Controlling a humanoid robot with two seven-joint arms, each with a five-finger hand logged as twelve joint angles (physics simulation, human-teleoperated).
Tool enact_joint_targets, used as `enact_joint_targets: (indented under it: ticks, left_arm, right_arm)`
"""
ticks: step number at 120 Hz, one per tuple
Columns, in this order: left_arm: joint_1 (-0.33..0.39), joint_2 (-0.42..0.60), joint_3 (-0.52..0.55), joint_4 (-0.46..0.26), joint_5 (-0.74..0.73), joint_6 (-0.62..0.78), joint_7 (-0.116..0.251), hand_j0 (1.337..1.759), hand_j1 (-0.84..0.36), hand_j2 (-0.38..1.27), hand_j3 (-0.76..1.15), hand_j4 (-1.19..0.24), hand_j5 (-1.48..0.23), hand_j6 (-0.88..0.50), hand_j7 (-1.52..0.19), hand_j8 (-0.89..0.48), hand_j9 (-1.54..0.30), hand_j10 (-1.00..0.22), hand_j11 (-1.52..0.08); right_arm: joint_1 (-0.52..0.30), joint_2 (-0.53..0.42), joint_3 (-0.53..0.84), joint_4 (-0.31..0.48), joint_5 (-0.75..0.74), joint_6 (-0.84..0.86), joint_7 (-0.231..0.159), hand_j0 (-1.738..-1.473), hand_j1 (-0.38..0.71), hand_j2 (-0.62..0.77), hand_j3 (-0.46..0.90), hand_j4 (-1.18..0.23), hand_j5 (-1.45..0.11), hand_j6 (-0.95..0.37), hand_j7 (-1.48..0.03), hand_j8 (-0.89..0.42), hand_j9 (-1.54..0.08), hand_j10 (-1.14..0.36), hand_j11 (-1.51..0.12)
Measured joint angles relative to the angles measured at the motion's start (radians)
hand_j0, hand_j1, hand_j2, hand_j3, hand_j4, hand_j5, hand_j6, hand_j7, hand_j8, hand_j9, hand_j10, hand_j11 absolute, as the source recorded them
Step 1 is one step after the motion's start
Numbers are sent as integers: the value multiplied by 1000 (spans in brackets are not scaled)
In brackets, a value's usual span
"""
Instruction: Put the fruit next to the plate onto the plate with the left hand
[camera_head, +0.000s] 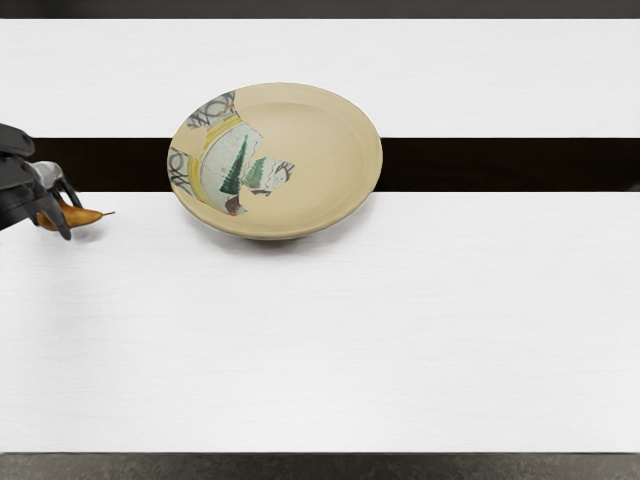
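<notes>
Fruit, slim, tapered, near round plate

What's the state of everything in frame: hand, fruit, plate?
left hand: at the picture's left edge, over the left end of the fruit; grip cannot be told.
fruit: lying on the table, left of the plate and apart from it, partly covered by the hand.
plate: upright on the table, no fruit on it.
right hand: out of view.
</notes>
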Motion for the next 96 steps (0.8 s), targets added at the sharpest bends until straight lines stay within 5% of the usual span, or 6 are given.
enact_joint_targets:
  ticks: [34, 75, 96]
  left_arm:
    - [-80, 123, -198, -6, -94, 0, 0, 1643, -469, 489, 7, -576, -1169, -414, -1102, -372, -1124, -618, -1168]
    - [33, 49, -703, 89, 50, -8, -1, 1647, -408, 376, 1, -645, -1196, -429, -1093, -400, -1121, -682, -1155]
    - [41, 41, -814, 105, 100, -41, -3, 1652, -322, 306, 1, -607, -1020, -456, -941, -411, -965, -668, -988]
  right_arm:
    - [0, 0, 0, 0, 0, 0, 0, -1658, -349, 0, 0, 0, 0, 0, 0, 0, 0, 0, 0]
    - [0, 0, 0, 0, 0, 0, 0, -1658, -349, 0, 0, 0, 0, 0, 0, 0, 0, 0, 0]
    - [0, 0, 0, 0, 0, 0, 0, -1658, -349, 0, 0, 0, 0, 0, 0, 0, 0, 0, 0]
